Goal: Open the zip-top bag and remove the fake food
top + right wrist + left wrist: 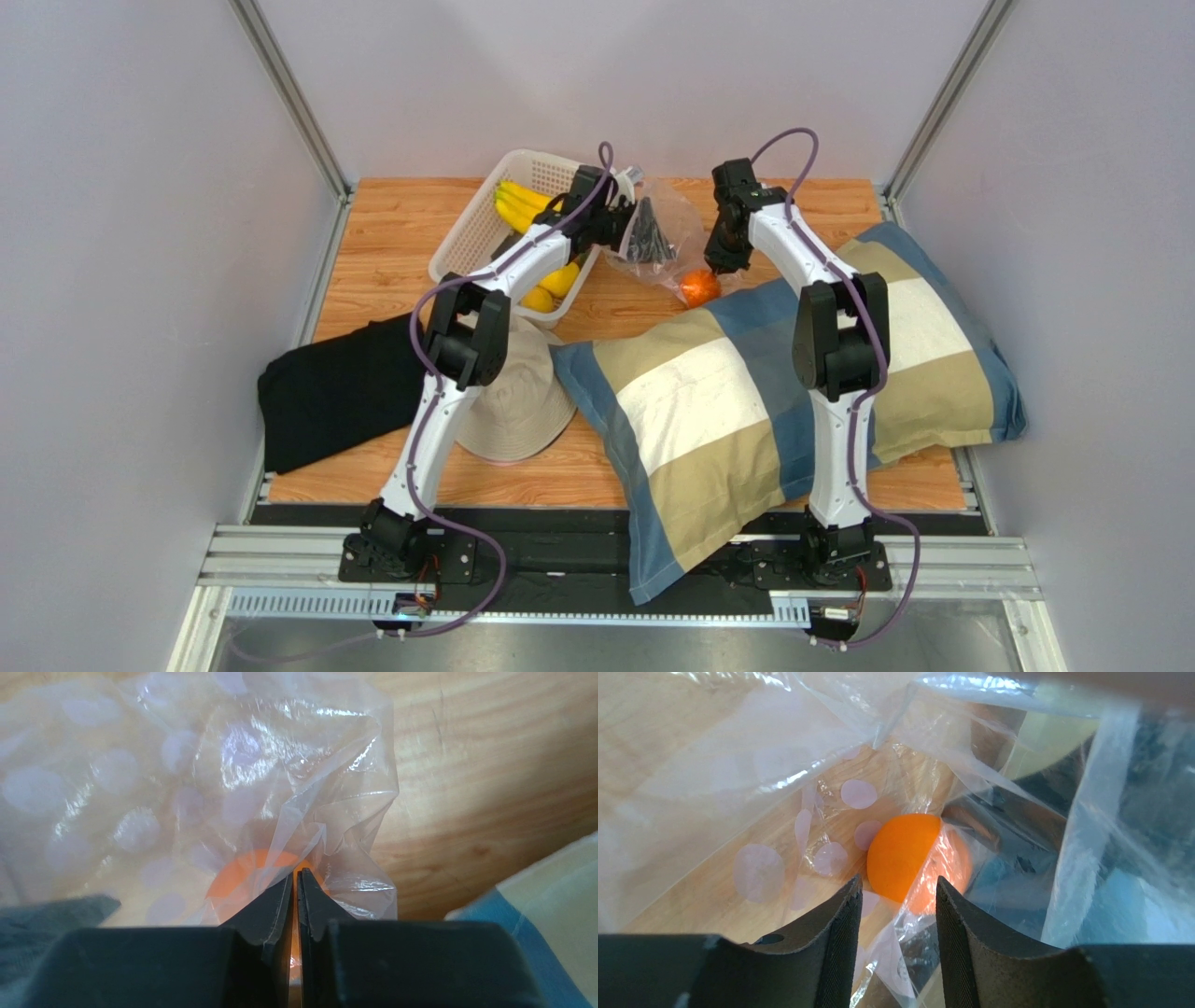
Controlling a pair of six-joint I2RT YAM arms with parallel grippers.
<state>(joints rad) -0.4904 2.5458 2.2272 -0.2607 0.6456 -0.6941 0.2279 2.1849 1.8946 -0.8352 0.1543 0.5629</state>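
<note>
The clear zip-top bag [659, 231] lies on the wooden table at the back, between my two grippers. Inside it are an orange [697, 287] and a grey fish [648, 233]. My left gripper [626, 213] is at the bag's left end. In the left wrist view it [896, 889] is open, with crinkled plastic [703, 777] all round it and the orange [901, 854] just beyond the fingertips. My right gripper [724, 262] is at the bag's right side. In the right wrist view it [295, 876] is shut on a fold of the bag [309, 777], with the orange [242, 875] behind the plastic.
A white mesh basket [470, 231] at the back left holds a yellow banana bunch [522, 205] and yellow fruit [550, 287]. A striped pillow [730, 406] lies under the right arm. A beige hat [516, 399] and a black cloth [337, 389] lie at the left.
</note>
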